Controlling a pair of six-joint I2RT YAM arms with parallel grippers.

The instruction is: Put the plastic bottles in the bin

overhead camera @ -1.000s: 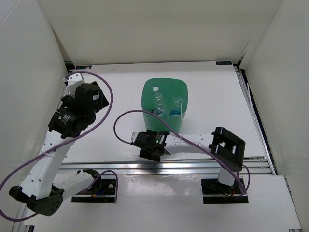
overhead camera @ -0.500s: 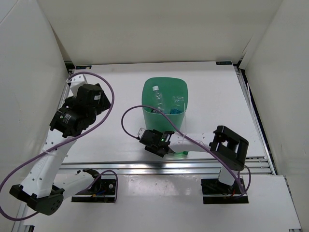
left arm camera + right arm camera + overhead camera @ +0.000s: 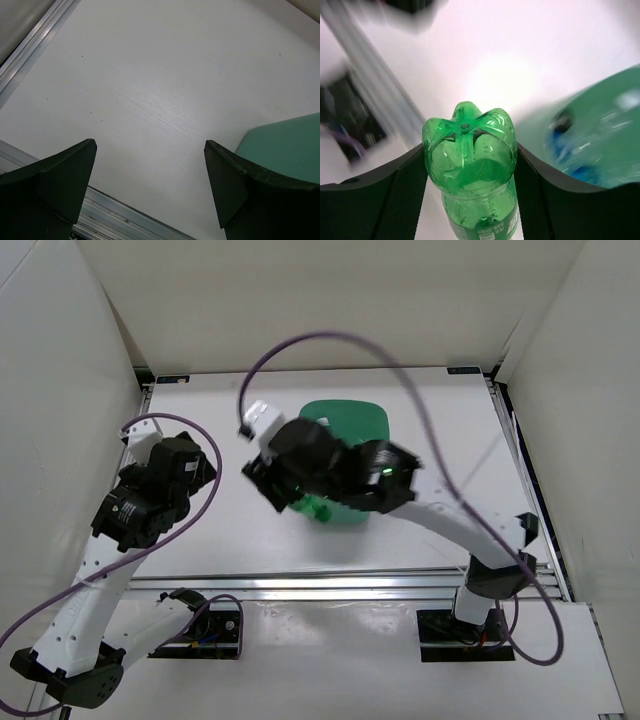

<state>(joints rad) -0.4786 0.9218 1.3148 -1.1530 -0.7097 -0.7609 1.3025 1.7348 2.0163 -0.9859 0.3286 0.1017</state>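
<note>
From above, the green bin point(image 3: 350, 412) stands on the white table point(image 3: 450, 440). Its middle is hidden, because the right arm point(image 3: 385, 480) reaches over it. The left claw point(image 3: 150, 505) hangs well to the left of the bin. From up there I cannot tell how wide either claw is. Seen from the left wrist, the left claw point(image 3: 150, 165) is spread wide, with nothing between its two dark fingers point(image 3: 55, 185). A corner of the bin point(image 3: 285, 145) sits off to its right, not touching it. Seen from the right wrist, the right claw point(image 3: 470, 195) squeezes a green bottle point(image 3: 469, 155), one finger on each side. The bottle's bumpy bottom faces the camera. The bin point(image 3: 605, 115) is just beside the bottle, on its right. Some blurry small bottles point(image 3: 570, 160), clear and blue, lie inside the bin.
</note>
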